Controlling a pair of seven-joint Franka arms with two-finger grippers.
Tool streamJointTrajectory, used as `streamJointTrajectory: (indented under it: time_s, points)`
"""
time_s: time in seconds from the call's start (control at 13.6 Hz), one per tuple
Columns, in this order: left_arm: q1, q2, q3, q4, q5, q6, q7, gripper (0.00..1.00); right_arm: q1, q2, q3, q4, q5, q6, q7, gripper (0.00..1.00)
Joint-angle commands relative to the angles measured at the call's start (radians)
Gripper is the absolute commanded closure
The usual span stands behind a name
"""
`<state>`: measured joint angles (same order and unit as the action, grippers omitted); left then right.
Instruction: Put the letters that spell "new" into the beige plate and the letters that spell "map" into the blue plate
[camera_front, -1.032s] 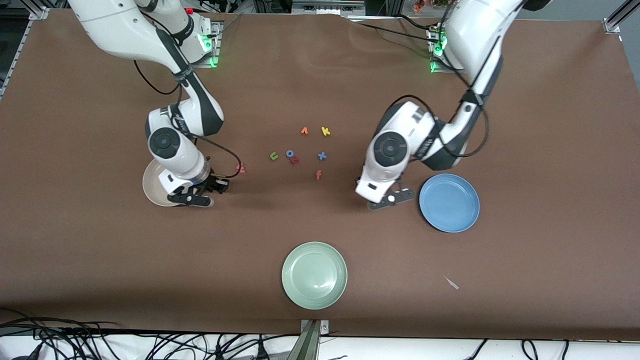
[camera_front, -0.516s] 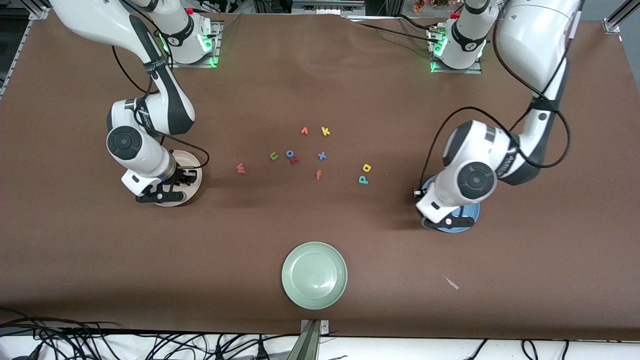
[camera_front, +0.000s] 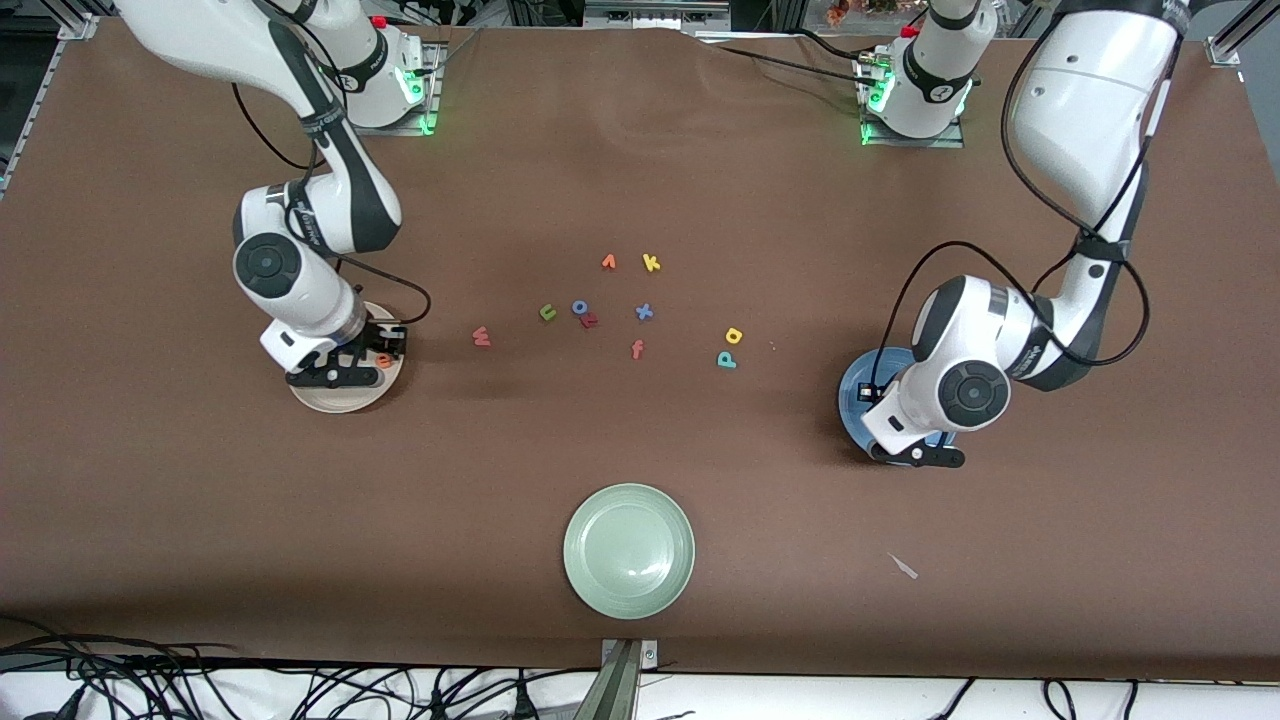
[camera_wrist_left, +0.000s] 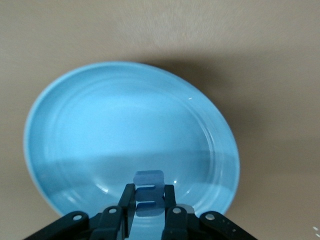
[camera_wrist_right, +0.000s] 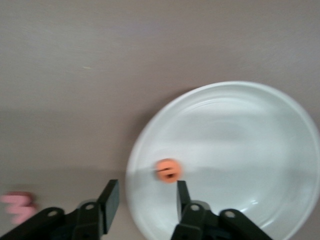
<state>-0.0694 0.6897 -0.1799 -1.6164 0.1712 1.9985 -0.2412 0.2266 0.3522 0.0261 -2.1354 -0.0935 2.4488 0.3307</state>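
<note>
My right gripper (camera_front: 372, 358) (camera_wrist_right: 145, 192) hangs open over the edge of the beige plate (camera_front: 330, 400) (camera_wrist_right: 240, 140) that faces the letters. The orange e (camera_front: 383, 377) (camera_wrist_right: 168, 170) lies in that plate, free of the fingers. Over the blue plate (camera_front: 850, 395) (camera_wrist_left: 125, 115), my left gripper (camera_front: 905, 442) (camera_wrist_left: 148, 196) is shut on the blue m (camera_wrist_left: 148, 178). The pink w (camera_front: 481, 337) (camera_wrist_right: 17, 206), green n (camera_front: 548, 312), yellow a (camera_front: 733, 336) and teal p (camera_front: 726, 360) lie on the brown cloth between the plates.
Other letters sit mid-table: blue o (camera_front: 579, 306), a red letter (camera_front: 590, 320), blue x (camera_front: 644, 312), orange f (camera_front: 637, 349), orange v (camera_front: 608, 262), yellow k (camera_front: 651, 263). A pale green plate (camera_front: 628, 550) stands nearest the camera, a small scrap (camera_front: 903, 566) beside it.
The left arm swung from the letter cluster out to its plate. The right gripper opened and the orange e now lies in the beige plate. The left gripper stayed shut on the m.
</note>
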Motion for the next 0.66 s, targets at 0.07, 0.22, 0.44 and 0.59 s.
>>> streamJointTrajectory:
  time_s: [0.07,0.22,0.44,0.59]
  points:
    - [0.019,-0.007,-0.012,0.003,0.033,-0.006,0.003,0.0,0.039,0.0,0.092,-0.003,0.0,0.01,0.235,0.4]
    - [0.014,-0.048,-0.023,0.009,0.025,-0.048,0.0,0.0,0.074,0.034,0.092,-0.004,0.0,0.059,0.307,0.38]
    - [0.008,-0.102,-0.067,0.015,0.014,-0.075,-0.01,0.0,0.111,0.048,0.092,-0.009,-0.002,0.076,0.347,0.33]
    - [0.007,-0.105,-0.13,0.018,0.001,-0.076,-0.048,0.0,0.112,0.068,0.092,-0.02,-0.003,0.123,0.347,0.33]
